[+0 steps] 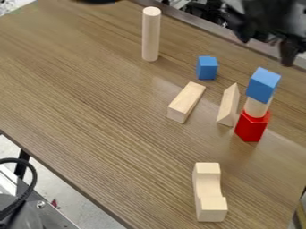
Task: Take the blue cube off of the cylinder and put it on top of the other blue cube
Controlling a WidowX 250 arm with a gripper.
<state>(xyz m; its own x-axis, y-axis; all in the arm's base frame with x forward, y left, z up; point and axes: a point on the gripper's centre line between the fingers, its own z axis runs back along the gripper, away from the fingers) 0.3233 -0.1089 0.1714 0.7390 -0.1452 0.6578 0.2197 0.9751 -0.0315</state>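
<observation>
The gripper (pixel 266 44) is at the upper right, above and behind the stacked blocks, open, with its two fingertips apart and nothing between them. Below it, one blue cube (pixel 263 85) rests on a short wooden cylinder (pixel 256 107), which stands on a red block (pixel 252 128). The other blue cube (pixel 206 68) sits directly on the table, left of the stack and farther back, with nothing on top.
On the wooden table (pixel 90 89), a tall wooden cylinder (pixel 151 35) stands upright at the back. A rectangular block (pixel 186 102) and a triangular block (pixel 228 105) lie left of the stack. A notched wooden block (pixel 209 192) is near the front.
</observation>
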